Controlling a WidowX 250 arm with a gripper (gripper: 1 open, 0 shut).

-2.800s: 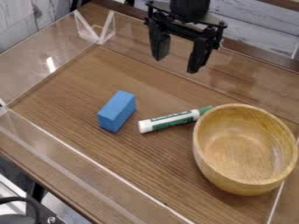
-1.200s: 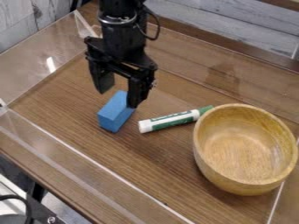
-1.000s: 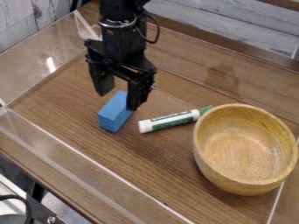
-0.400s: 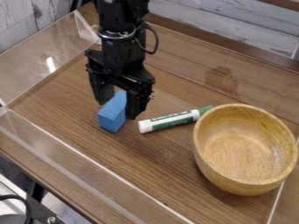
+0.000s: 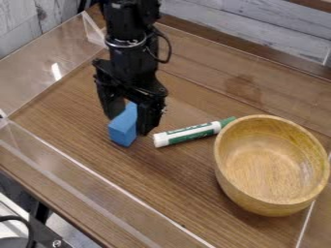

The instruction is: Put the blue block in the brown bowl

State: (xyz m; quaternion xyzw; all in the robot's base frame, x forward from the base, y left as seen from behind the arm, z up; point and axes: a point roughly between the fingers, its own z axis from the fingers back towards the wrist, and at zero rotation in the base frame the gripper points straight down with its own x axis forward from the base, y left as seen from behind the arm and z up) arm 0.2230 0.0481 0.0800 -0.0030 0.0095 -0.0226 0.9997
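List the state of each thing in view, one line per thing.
gripper: open, pointing down, jaws on either side of the blue block.
blue block: resting on the table, between the open jaws, not lifted.
brown bowl: upright, empty.
marker pen: lying flat between block and bowl, capped.
wooden table: bears the block, pen and bowl.

No readable text anywhere in my view.
The white-and-green marker pen (image 5: 195, 130) lying beside my workspace carries what may be printing along its barrel, but it is too small and blurred for me to read. I find no label, brand, number or sign on the blue block (image 5: 123, 126), the brown bowl (image 5: 272, 163) or the wooden table (image 5: 195, 189).
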